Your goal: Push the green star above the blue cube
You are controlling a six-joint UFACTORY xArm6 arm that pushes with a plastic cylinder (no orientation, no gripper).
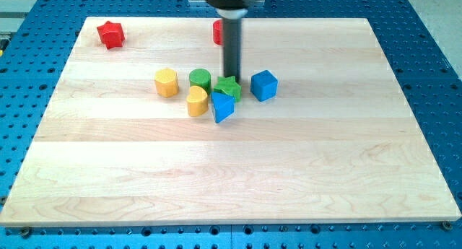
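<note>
The green star point(230, 89) lies near the board's middle top, just left of the blue cube point(264, 85), with a small gap between them. My tip point(231, 77) stands at the star's upper edge, touching or nearly touching it. A blue triangular block point(222, 107) sits right below the star, touching it. The rod point(232, 47) comes down from the view's top.
A green cylinder point(200, 79) stands left of the star. A yellow heart point(197, 101) and a yellow hexagon point(166, 83) lie further left. A red star point(110, 34) is at the top left. A red block point(217, 32) is partly hidden behind the rod.
</note>
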